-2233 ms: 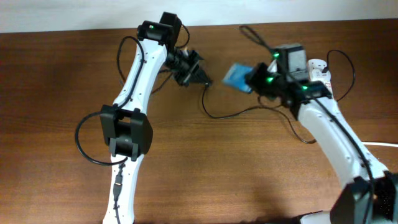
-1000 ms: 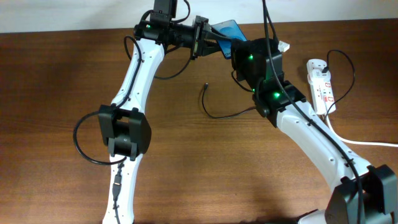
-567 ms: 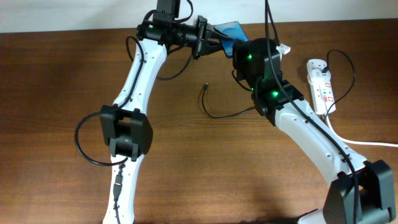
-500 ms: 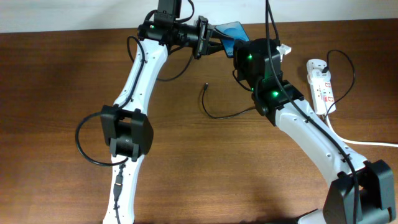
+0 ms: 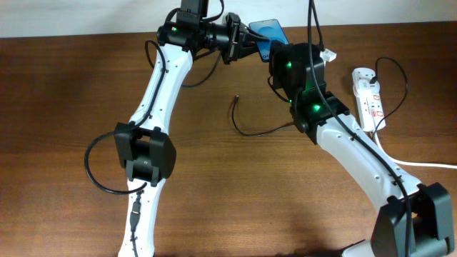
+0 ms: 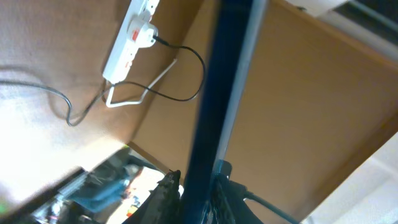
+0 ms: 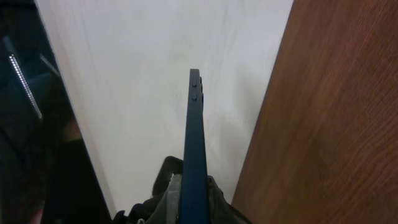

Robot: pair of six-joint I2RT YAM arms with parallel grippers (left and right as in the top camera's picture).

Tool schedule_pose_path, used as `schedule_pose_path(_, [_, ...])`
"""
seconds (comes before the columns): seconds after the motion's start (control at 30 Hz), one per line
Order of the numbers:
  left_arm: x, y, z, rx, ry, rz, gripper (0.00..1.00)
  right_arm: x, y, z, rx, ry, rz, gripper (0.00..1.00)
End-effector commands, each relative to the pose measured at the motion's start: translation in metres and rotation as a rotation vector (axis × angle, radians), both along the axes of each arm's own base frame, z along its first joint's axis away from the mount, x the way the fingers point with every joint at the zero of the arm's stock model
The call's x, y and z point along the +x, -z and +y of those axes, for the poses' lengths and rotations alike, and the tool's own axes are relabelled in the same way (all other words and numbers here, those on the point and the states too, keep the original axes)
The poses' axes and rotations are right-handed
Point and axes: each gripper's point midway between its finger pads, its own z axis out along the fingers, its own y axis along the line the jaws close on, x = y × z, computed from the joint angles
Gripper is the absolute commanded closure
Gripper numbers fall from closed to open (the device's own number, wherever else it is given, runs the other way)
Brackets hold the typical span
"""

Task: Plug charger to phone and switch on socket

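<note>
Brown wooden bench (image 5: pixel 64 143) takes up nearly everything, with a pale wall (image 5: pixel 71 18) along its far edge. Both white arms reach to that far edge and meet there. I'd guess this is to pass the phone across or to steady it for plugging. At the right lies the socket (image 5: pixel 370 89), its thick white cord (image 5: pixel 428 165) trailing off the bench, well apart from both sets of jaws. The phone (image 5: pixel 268 30) is raised off the bench, edge-on to each wrist camera. The right jaws are clamped on one end, and the left jaws press either side of the other end, seemingly clamped too. The charger (image 5: pixel 260 130) lies loose mid-bench, its plug tip (image 5: pixel 235 98) free, near the phone but untouched.
</note>
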Motion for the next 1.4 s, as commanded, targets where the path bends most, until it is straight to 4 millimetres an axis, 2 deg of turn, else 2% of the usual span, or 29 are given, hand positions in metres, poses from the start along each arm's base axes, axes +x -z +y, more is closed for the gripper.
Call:
schedule_pose_path(0.0, [0.002,0.02,-0.003,0.06,0.048,-0.215,1.0,-0.006,-0.046,0.024,0.001,-0.1,-0.127,0.96])
schedule_pose_path(0.07, [0.008,0.019,0.008,0.064,0.077,-0.367,1.0,-0.007,-0.044,0.025,-0.005,-0.112,-0.12,0.96])
schedule_pose_path(0.13, [0.012,0.016,0.019,0.044,0.086,-0.409,1.0,-0.007,-0.044,0.026,-0.025,-0.12,-0.126,0.96])
schedule_pose_path(0.27, [0.019,0.002,0.057,-0.043,0.08,-0.394,1.0,-0.005,-0.045,0.02,-0.023,-0.119,-0.127,0.96])
schedule_pose_path(0.33, [0.023,0.0,0.069,-0.052,0.055,-0.348,1.0,-0.004,-0.052,0.023,-0.008,-0.135,-0.158,0.96])
schedule_pose_path(0.43, [0.027,-0.003,0.069,-0.061,0.035,-0.31,0.99,-0.004,-0.072,0.027,0.045,-0.149,-0.225,0.96])
schedule_pose_path(0.6, [0.031,-0.019,0.065,-0.115,0.023,-0.251,1.0,-0.003,-0.072,0.027,0.114,-0.131,-0.209,0.96])
schedule_pose_path(0.77, [0.034,-0.013,0.052,-0.074,-0.011,-0.233,1.0,-0.006,-0.072,0.046,0.154,-0.151,-0.219,0.96])
schedule_pose_path(1.1, [0.047,-0.006,0.055,-0.021,-0.082,-0.224,0.96,-0.016,-0.075,0.07,0.164,-0.201,-0.226,0.96])
schedule_pose_path(1.2, [0.054,-0.002,0.057,0.011,-0.12,-0.232,0.81,-0.019,-0.083,0.076,0.179,-0.23,-0.255,0.96])
schedule_pose_path(1.3, [0.057,0.0,0.058,0.026,-0.138,-0.235,0.76,-0.02,-0.084,0.079,0.182,-0.252,-0.254,0.96])
schedule_pose_path(1.37, [0.057,0.001,0.058,0.026,-0.139,-0.235,0.75,-0.021,-0.085,0.081,0.186,-0.259,-0.26,0.96])
